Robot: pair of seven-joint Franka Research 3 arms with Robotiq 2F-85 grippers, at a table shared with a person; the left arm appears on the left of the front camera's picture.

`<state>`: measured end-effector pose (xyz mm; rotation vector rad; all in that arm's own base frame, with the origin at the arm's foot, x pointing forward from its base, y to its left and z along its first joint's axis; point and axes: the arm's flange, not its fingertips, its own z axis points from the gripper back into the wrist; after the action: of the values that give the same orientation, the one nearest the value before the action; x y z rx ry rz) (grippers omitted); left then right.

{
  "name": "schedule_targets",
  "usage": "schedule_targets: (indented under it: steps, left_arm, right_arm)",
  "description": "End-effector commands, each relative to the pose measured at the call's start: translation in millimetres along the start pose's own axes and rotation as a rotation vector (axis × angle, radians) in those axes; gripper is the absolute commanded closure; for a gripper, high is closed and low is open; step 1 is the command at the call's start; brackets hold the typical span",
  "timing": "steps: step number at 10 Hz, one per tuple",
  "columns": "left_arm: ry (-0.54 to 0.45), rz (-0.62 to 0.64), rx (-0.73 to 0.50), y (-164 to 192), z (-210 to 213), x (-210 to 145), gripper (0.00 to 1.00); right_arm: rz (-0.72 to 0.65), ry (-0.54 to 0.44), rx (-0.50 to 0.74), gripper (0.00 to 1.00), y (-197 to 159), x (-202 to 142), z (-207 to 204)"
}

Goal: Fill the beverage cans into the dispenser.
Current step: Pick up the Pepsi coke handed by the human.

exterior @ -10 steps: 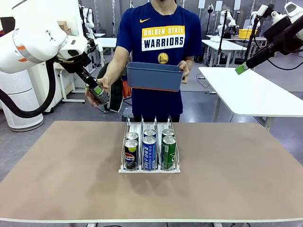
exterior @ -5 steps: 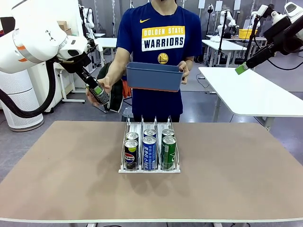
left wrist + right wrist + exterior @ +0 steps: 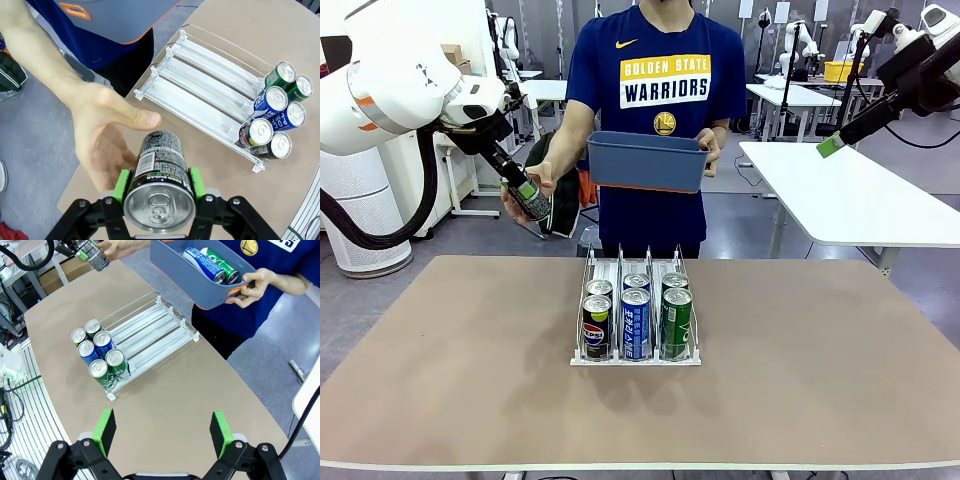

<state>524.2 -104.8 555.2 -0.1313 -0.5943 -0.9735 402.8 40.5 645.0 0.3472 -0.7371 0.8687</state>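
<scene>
Left gripper (image 3: pixel 159 182) was closed on one can (image 3: pixel 160 160), a dark one with a green band, its green pads pressing the two sides of the body. It hung above and to the left of the dispenser (image 3: pixel 620 262), past the far end of it, on the person's side. The can lay tilted, with its silver top turned back toward the wrist and its bottom pointing away along the fingers. The person's hand (image 3: pixel 107 135) was open just beside the can, on the side away from the dispenser. I could not tell if the thumb was touching the label.

From the claw, the dispenser lay down and to the right. Its three lanes ran from the person's side toward the robot's side. Six beverage cans (image 3: pixel 635 320) stood upright in it, two in each lane, all at the end nearest the robot. The far part of every lane was free, and the left lane was the nearest to this arm. In my judgement the can had to be turned upright and brought down between the thin wire dividers, which left little room at the sides.

Right gripper (image 3: pixel 163 432) was spread wide with nothing in it, high up and well to the right of the dispenser. Beyond the dispenser the person held a blue-grey bin (image 3: pixel 645 165) with two more cans (image 3: pixel 210 262) lying in it.
</scene>
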Motion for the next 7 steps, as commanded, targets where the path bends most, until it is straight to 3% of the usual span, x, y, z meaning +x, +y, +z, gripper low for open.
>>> schedule_targets:
  steps: [1, 7]
  left_arm:
    - [-0.004, 0.0, 0.005, 0.2, 3.4, 0.5, 0.51]
    - [-0.004, 0.0, 0.005, 0.2, 3.4, 0.5, 0.51]
  right_arm:
    - [-0.001, 0.001, 0.001, 0.0, 0.5, -1.3, -1.0]
    - [-0.001, 0.001, 0.001, 0.0, 0.5, -1.3, -1.0]
